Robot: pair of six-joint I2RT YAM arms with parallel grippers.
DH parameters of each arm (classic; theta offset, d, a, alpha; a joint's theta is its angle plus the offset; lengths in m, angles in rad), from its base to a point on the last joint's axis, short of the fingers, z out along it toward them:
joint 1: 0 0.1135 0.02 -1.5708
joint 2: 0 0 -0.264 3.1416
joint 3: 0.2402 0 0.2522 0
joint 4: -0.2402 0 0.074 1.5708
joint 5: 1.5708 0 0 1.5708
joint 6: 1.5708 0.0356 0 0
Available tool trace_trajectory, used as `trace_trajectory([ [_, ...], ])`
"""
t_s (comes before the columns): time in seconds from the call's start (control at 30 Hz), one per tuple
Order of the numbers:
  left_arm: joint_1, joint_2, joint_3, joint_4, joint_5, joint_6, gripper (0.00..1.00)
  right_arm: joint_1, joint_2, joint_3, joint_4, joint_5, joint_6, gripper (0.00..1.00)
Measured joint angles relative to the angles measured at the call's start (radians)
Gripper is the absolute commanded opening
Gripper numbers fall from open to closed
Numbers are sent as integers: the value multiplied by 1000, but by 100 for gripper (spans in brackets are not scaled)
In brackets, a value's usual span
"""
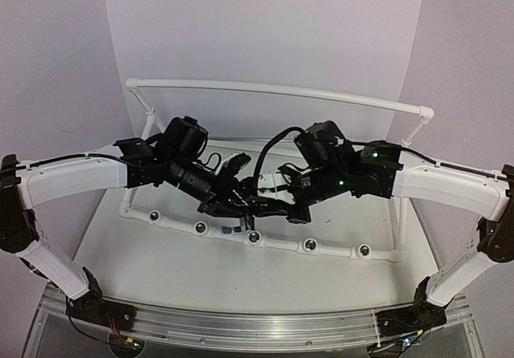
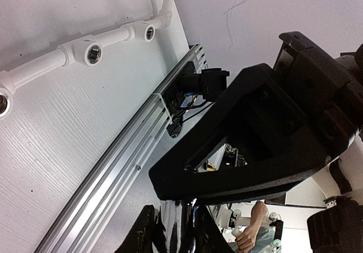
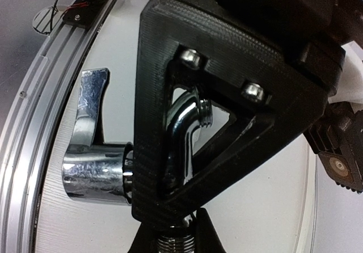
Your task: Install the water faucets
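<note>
We see one water faucet, a chrome piece with a lever handle, a curved spout and a threaded stem. It is held off the counter between the two arms, close to the middle of the front rail of the white pipe frame and not seated in any socket. The left tool is closed on it, with one of its triangular fingers framing the spout in the right wrist view. The right tool is together on the threaded stem at the bottom of that view. Our main worry is that both tools clamp the same rigid part. If either arm moves before the other lets go, we judge the faucet could be wrenched, twist in a grip or slip out and drop onto the counter. The stem is round and ridged, so a hold there alone may let the heavier lever end swing down. The stem is also likely the end that must enter a socket, so fingers on the thread could block the insertion or bring it in tilted and cross the thread. The arms are crowded together over the rail and could knock the frame. By our count there is one faucet, two arms, two tools and five sockets along the front rail in the top view, all of them vacant. Three of those sockets show in the left wrist view.
</note>
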Motion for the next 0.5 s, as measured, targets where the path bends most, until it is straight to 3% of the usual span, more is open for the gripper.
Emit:
trace_trajectory([
  [0.37,-1,-46,-23,16,-126,-22,38,1,17,6,16,49,85,0],
  [0.5,0,-78,-53,55,-162,-42,40,1,18,6,17,59,112,0],
])
